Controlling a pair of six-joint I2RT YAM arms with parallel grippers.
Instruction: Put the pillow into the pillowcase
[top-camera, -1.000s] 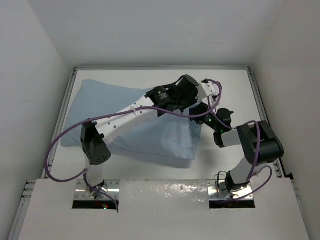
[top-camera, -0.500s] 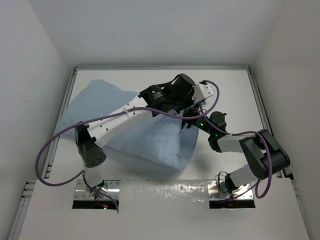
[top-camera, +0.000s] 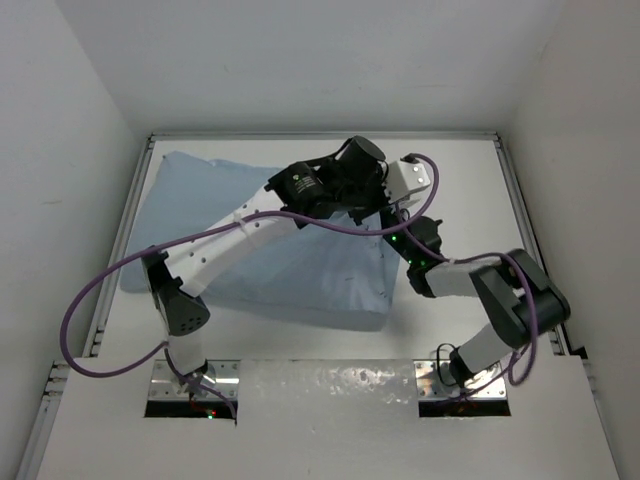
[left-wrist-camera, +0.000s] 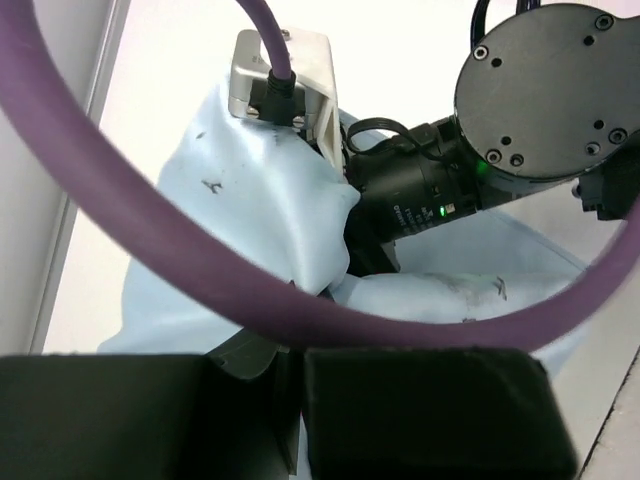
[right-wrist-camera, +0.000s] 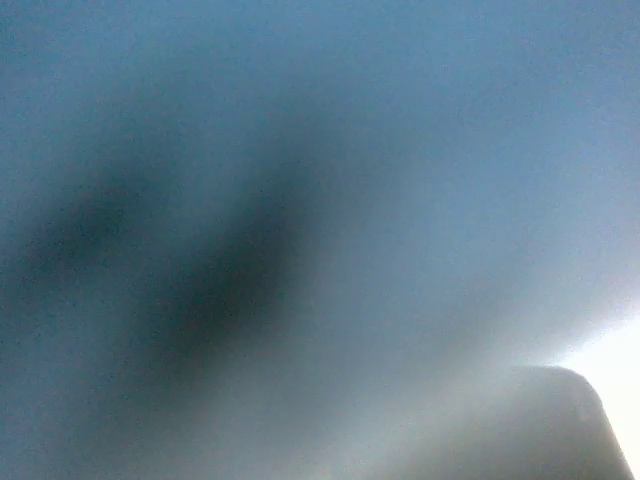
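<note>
The light blue pillowcase (top-camera: 300, 270) lies plump across the left and middle of the table, and the pillow is hidden from every view. My left arm reaches over it to its far right corner, wrist (top-camera: 345, 175) above the cloth. In the left wrist view my left gripper (left-wrist-camera: 297, 360) is shut on a raised fold of the pillowcase (left-wrist-camera: 260, 210). My right arm (left-wrist-camera: 420, 185) comes in from the right, and its wrist end (top-camera: 412, 178) is buried in the cloth. The right wrist view shows only blurred blue pillowcase (right-wrist-camera: 300, 200), so the right gripper's hold cannot be seen.
The white table (top-camera: 450, 160) has a raised rail on the left (top-camera: 130, 220) and another on the right (top-camera: 525, 230), with white walls all round. A purple cable (top-camera: 90, 300) loops wide off the left arm, and another crosses the left wrist view (left-wrist-camera: 150, 230).
Half a second ago the pillowcase was lifted and skewed; now it lies flatter and squarer. The right arm has pushed further into the cloth and its gripper has shut.
</note>
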